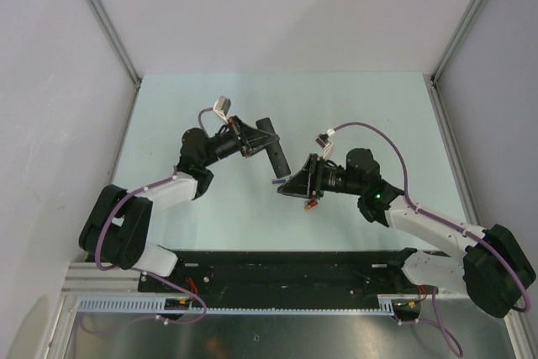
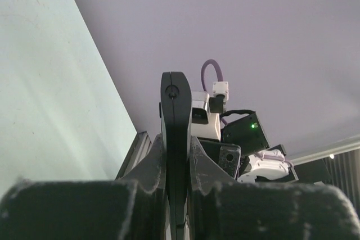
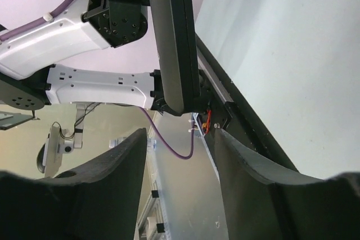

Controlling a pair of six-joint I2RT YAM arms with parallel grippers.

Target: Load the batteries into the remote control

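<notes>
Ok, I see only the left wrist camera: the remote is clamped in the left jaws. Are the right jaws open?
Observer: Yes. The right wrist view shows them apart, with nothing between them.
Operator: Where are they, then?
Observer: In the top view they sit just off the end of the remote that points toward the arm bases. They face that end but are not around it.
</notes>
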